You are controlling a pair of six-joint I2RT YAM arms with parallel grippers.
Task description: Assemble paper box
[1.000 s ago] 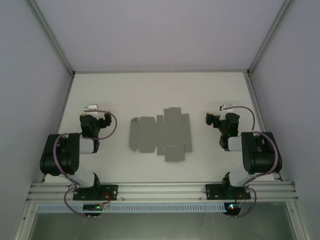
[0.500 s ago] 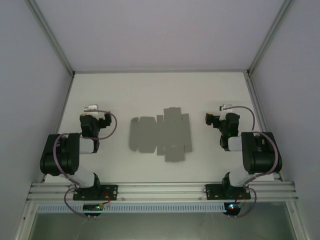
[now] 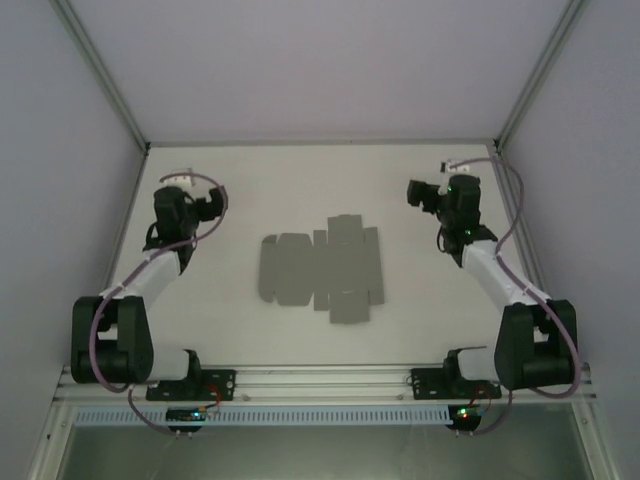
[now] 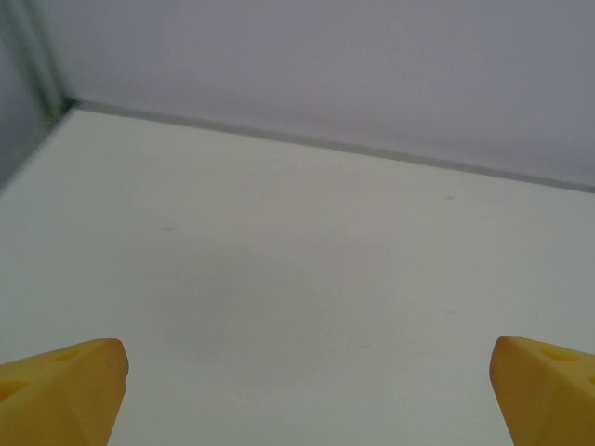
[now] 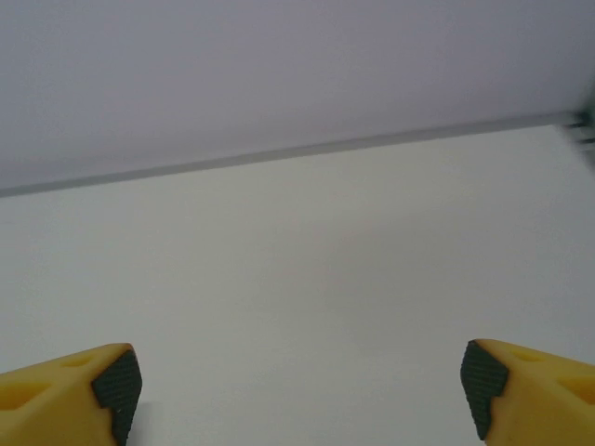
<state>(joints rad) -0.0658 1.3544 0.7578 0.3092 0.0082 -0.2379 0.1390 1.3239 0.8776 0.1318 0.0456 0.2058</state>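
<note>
**Box not begun: the sheet lies flat, both grippers away from it**

Nearest, the two arm bases sit on the silver metal rail [image 3: 320,378] along the near edge of the white surface [image 3: 300,185]. Beyond the rail, about the middle of the surface and between the two arms, lies the paper box [image 3: 322,270]. It is a plain grey, many-flapped cut-out of thin cardboard, spread flat, with no flap raised as far as the overhead view tells.

Farther out, both arms are stretched toward the far side, each well apart from the sheet. The left gripper [image 4: 307,381] is to the far left of it and the right gripper [image 5: 299,379] to the far right. Each wrist view has yellow fingertips [image 4: 65,381] at opposite lower corners. So both grippers stand wide and hold nothing, facing bare surface and the pale far wall [image 3: 320,70].

By my reading no step is done. Every fold is left: raising the walls and tucking the flaps.
</note>
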